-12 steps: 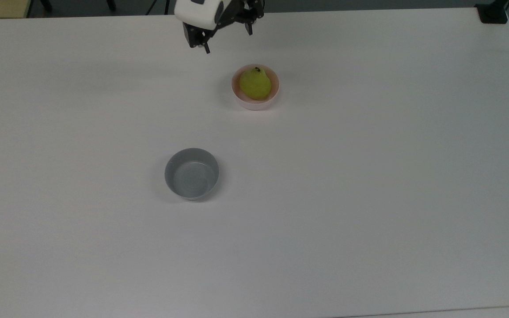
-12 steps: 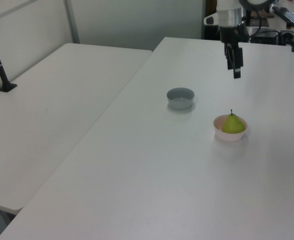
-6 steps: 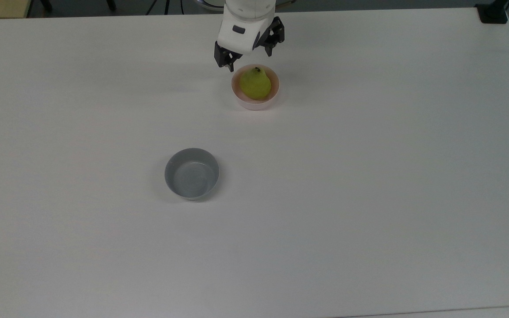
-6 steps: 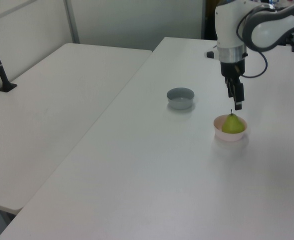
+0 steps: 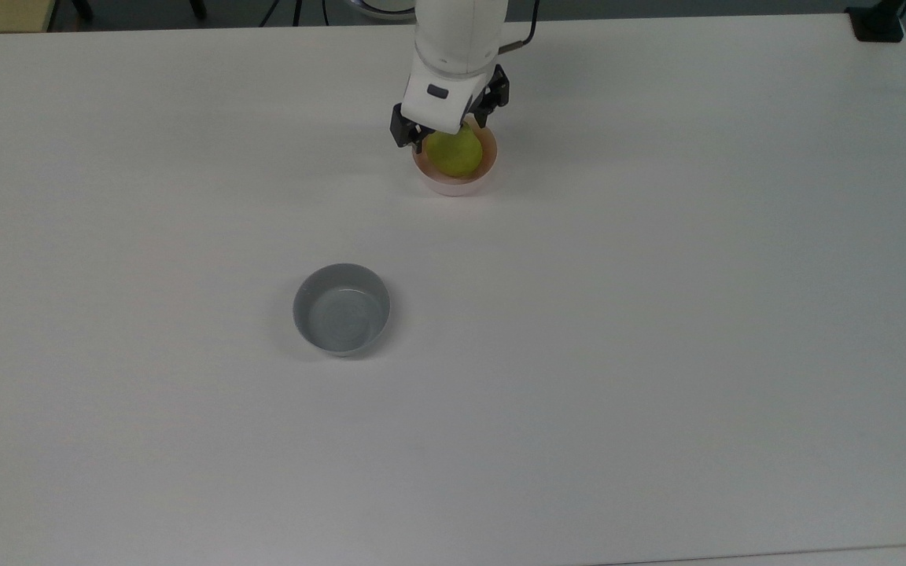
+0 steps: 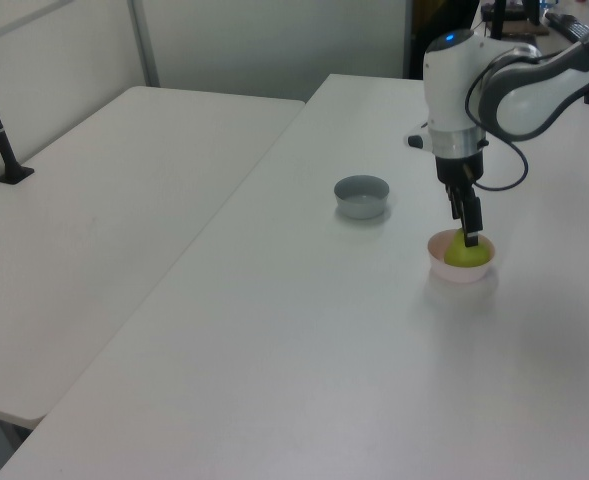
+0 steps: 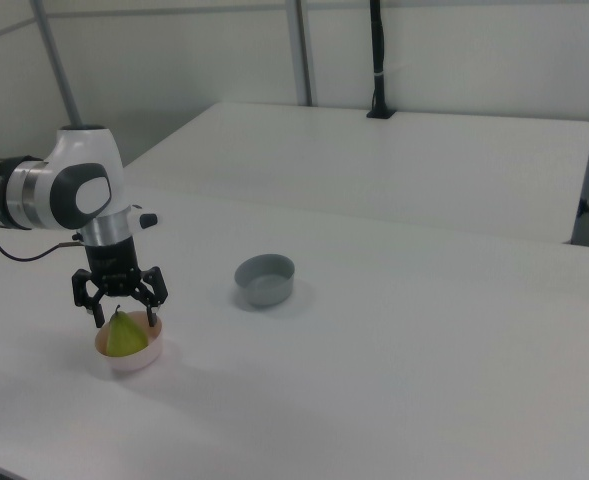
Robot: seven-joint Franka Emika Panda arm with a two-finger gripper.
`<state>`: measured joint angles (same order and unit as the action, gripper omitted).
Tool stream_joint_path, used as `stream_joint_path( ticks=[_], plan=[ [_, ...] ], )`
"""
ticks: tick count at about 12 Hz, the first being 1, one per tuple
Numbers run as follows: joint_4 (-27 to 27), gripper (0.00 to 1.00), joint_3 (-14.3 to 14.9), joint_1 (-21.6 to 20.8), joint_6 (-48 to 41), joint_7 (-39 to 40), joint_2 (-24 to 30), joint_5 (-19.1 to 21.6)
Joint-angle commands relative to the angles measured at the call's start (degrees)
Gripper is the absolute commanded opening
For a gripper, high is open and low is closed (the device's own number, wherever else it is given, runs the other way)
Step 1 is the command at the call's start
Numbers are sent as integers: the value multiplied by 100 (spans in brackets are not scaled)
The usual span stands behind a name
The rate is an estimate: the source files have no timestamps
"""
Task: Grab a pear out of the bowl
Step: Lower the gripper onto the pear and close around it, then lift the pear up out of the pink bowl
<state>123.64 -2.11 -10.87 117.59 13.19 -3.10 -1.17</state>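
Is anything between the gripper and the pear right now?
Nothing visible. The gripper is open directly over the pear, its fingers straddling the fruit's top inside the pink bowl. The grey bowl sits well apart, on the right view's right.

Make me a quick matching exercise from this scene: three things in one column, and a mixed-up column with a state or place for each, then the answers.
Column one:
1. pear
2. grey bowl
3. pincer

Column two:
A. open, fingers either side of the fruit's top
B. sitting in the pink bowl
C. empty, standing alone on the white table

Pairs: 1-B, 2-C, 3-A
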Motion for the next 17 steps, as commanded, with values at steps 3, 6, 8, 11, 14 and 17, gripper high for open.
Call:
stream_joint_path(
  ticks=[3,6,8,11,14,17],
  plan=[
    [161,67,-70,-38,273,-273,-77,-216],
    [161,13,-70,-30,264,-335,-86,-216],
    [170,0,-70,-38,255,-344,-77,-216],
    [144,0,-79,-38,89,-361,11,-216],
    [30,0,-88,-38,-139,-528,247,-208],
    [-427,0,-211,32,-658,-747,345,-181]
  ],
)
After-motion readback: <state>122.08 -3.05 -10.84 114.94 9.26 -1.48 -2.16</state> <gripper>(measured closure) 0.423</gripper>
